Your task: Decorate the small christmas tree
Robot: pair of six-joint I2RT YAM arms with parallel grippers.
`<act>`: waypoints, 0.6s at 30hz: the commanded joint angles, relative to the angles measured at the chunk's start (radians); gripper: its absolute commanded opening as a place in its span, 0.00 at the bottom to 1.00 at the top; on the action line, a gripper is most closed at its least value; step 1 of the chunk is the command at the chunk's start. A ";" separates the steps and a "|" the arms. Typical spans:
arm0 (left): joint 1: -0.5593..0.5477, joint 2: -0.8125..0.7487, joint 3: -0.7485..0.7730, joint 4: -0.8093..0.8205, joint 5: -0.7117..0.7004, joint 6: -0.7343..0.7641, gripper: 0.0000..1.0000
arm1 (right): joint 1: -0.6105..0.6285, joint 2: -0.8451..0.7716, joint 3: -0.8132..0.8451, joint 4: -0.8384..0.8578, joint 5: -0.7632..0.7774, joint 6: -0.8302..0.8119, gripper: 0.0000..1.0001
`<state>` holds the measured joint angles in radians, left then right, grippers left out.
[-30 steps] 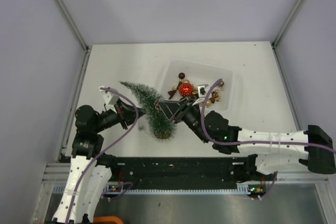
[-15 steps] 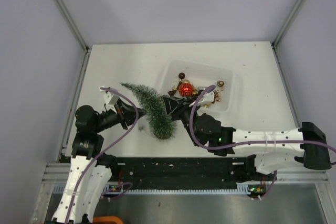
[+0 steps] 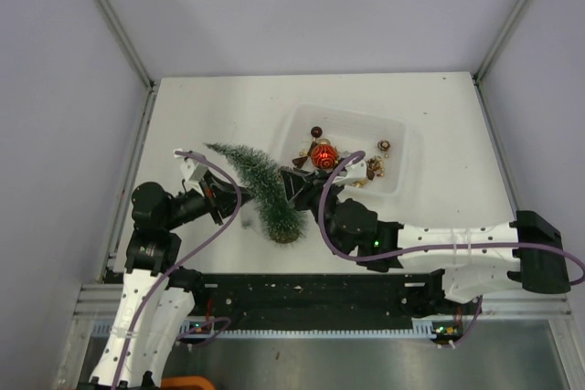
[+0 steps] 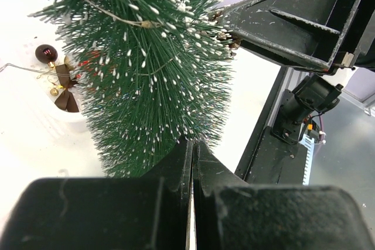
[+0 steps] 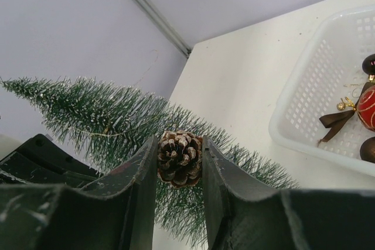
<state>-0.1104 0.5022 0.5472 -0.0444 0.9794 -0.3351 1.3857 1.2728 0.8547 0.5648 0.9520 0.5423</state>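
The small christmas tree (image 3: pixel 259 182) leans up-left on the table, its wooden base (image 3: pixel 285 236) toward the near edge. It also shows in the left wrist view (image 4: pixel 146 68) and the right wrist view (image 5: pixel 111 106). My left gripper (image 3: pixel 236 200) is shut, its tips (image 4: pixel 192 143) pinched into the tree's lower bristles. My right gripper (image 3: pixel 294 183) is shut on a brown frosted pinecone (image 5: pixel 179 157) and holds it against the tree's right side. In the left wrist view the right gripper (image 4: pixel 293 21) touches the bristles.
A white tray (image 3: pixel 402 131) stands right of the tree, holding a red bauble (image 3: pixel 322 154), dark baubles and small ornaments. It shows in the right wrist view (image 5: pixel 304 86) too. Grey walls enclose the table on three sides.
My right gripper has turned a little at the tree, carrying the pinecone. The tree has hardly shifted. The left arm has stayed in place.
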 commanded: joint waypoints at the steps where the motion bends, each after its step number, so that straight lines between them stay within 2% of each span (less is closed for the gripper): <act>1: -0.005 0.006 0.005 0.057 0.018 0.008 0.00 | 0.010 -0.029 -0.002 0.040 -0.009 0.016 0.00; 11: -0.006 0.010 0.003 0.054 0.013 0.013 0.00 | 0.010 -0.125 -0.108 -0.014 -0.016 0.136 0.00; 18: -0.006 0.010 0.003 0.054 0.012 0.011 0.00 | 0.010 -0.135 -0.112 -0.026 -0.028 0.147 0.00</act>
<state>-0.1120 0.5133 0.5472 -0.0444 0.9794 -0.3344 1.3857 1.1641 0.7395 0.5304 0.9382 0.6662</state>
